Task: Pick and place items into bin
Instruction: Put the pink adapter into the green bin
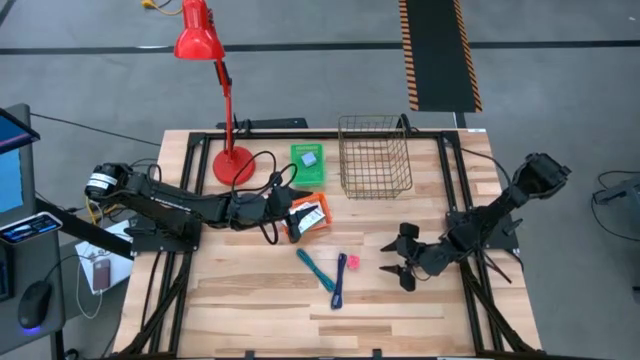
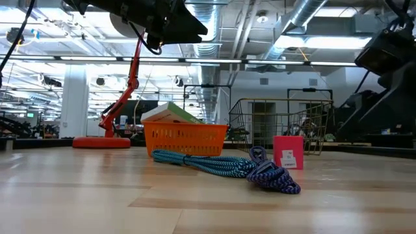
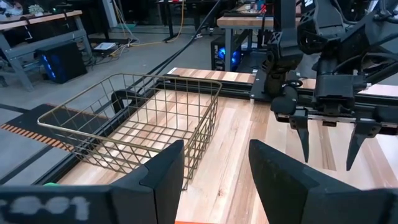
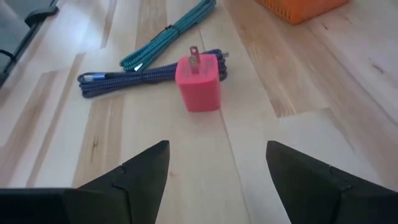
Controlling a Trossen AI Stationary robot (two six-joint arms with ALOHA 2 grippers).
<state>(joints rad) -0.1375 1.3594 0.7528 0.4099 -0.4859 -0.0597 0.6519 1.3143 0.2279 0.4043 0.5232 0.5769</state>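
Pink plastic plug block upright on wooden surface, prongs skyward, touching blue-purple braided cable beside teal braided cable. Right tool nearby, spread wide, empty; left tool parted, empty, over orange basket.

Wire bin upright. Teal cable, purple cable, pink plug block lie near it, outside.

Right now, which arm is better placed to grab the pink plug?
Right. The right gripper sits open just beside the pink plug, which lies straight ahead between its fingers in the right wrist view. The left gripper is open over the orange tray, farther from the plug.
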